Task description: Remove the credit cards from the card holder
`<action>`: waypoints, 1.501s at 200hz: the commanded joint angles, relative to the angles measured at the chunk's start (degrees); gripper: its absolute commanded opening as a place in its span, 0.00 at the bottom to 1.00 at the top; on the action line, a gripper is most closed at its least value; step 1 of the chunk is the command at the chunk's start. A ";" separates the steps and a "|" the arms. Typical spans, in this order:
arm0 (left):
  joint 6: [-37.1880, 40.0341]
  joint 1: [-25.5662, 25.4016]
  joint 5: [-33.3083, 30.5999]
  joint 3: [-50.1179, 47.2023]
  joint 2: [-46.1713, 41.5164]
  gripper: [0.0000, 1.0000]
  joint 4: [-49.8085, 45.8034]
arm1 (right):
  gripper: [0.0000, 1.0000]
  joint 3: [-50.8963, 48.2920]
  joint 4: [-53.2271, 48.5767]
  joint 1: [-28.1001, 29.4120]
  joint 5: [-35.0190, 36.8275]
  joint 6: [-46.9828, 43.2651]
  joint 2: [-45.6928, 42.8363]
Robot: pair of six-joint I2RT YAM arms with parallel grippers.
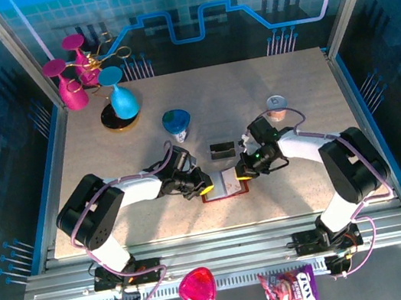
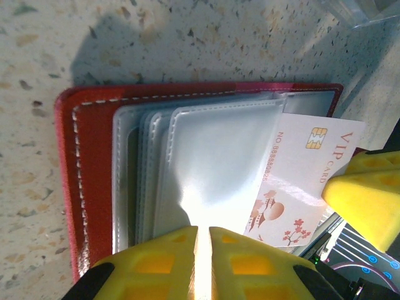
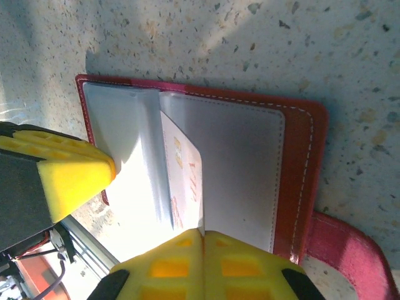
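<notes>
- The card holder [image 2: 94,187] lies open and flat on the tabletop [image 1: 289,80], between the two arms.
- The left tool [image 2: 203,236] has its fingers pressed together on the near edge of one of the holder's clear sleeves [image 2: 212,156]. It appears to pin that side down.
- The pale card [image 2: 300,162], marked with a chip, sticks partway out of a pocket on the holder's other side. The right tool [image 3: 203,240] is clamped shut on its free edge.
- Draw the card straight out along the pocket mouth, away from the holder's spine and kept flat. Tilting could jam it against the stitching.
- Keep the left tool's hold firm, or the holder may drag along with the card.
- A clear plastic tray lies just beyond the holder, apart from it.
</notes>
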 commanded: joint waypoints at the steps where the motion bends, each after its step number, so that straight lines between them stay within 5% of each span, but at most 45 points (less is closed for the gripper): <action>1: 1.41 0.34 0.28 -0.28 0.15 0.13 -1.75 | 0.05 1.45 -3.47 -0.74 1.88 -1.39 -1.12; 207: 2.06 0.31 0.23 1.13 -2.30 0.15 -3.99 | 0.07 1.66 -1.61 2.35 1.04 2.50 -3.42; 300: 2.34 1.13 -0.72 0.99 -6.20 0.18 -4.38 | 0.04 13.17 -15.92 2.26 7.11 -12.17 -3.99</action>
